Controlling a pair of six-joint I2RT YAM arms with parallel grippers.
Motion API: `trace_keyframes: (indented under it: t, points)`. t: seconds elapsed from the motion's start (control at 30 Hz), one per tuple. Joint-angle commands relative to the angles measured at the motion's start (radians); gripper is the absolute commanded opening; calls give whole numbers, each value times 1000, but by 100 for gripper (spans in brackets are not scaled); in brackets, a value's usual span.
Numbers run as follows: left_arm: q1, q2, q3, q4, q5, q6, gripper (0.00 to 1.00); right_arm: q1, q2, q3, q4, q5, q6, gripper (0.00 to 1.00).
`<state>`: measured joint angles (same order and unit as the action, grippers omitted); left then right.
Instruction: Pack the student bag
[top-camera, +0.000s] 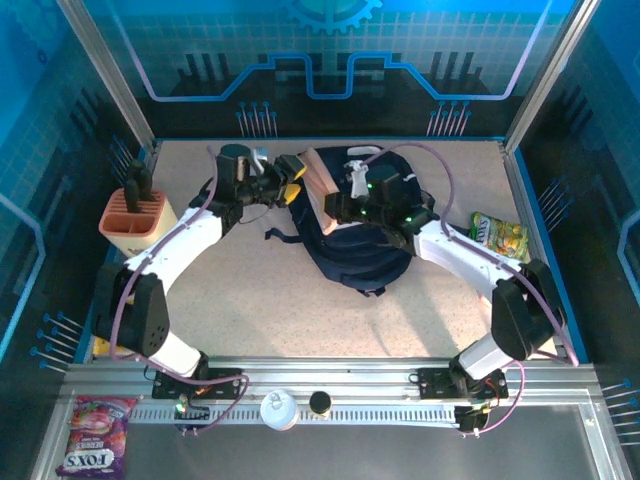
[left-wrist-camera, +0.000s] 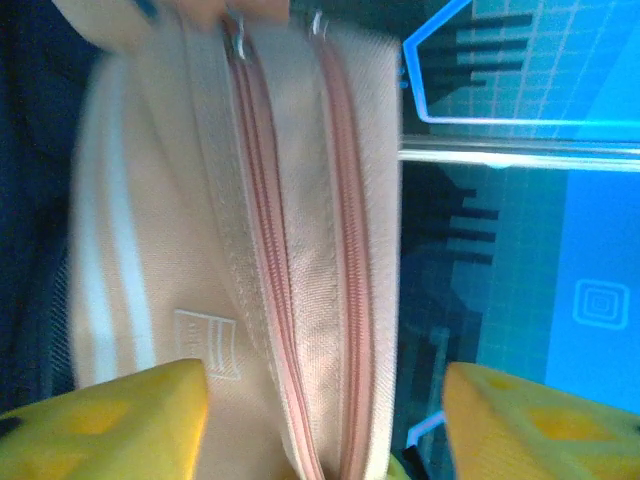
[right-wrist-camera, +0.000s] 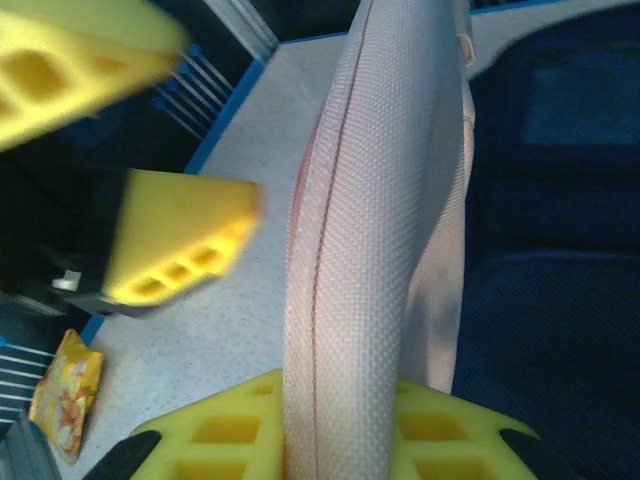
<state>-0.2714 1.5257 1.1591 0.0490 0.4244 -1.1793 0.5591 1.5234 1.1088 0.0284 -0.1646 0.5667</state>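
The student bag (top-camera: 365, 250), dark navy with black straps, lies in the middle of the table; its fabric also fills the right side of the right wrist view (right-wrist-camera: 550, 330). A pale pink zippered pouch (top-camera: 322, 178) is held upright over the bag's far left edge. My right gripper (top-camera: 338, 205) is shut on the pouch's edge (right-wrist-camera: 370, 250), a yellow finger (right-wrist-camera: 220, 440) pressing on each side. My left gripper (top-camera: 292, 188) stands open just beside the pouch (left-wrist-camera: 280, 250). The bag's opening is hidden.
A peach desk organiser (top-camera: 135, 215) with dark items stands at the left. A green-yellow snack packet (top-camera: 500, 238) lies right of the bag. A candy bag (top-camera: 98, 435), a white round object (top-camera: 279, 408) and a black one (top-camera: 320, 403) sit on the near rail.
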Motion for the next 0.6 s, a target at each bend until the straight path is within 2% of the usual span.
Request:
trace_keyframes:
  t: [0.0, 0.2, 0.37, 0.57]
  points:
    - [4, -82, -2, -38, -73, 167, 72, -77, -108, -61, 40, 11, 55, 18]
    - [-65, -72, 68, -235, -166, 475, 80, -240, -273, -175, -4, -12, 115, 14]
    - [-155, -9, 102, -296, -222, 682, 82, -358, -399, -212, -130, 15, 125, 13]
    - [-294, 121, 206, -417, -288, 971, 83, -494, -480, -224, -288, 19, 165, 13]
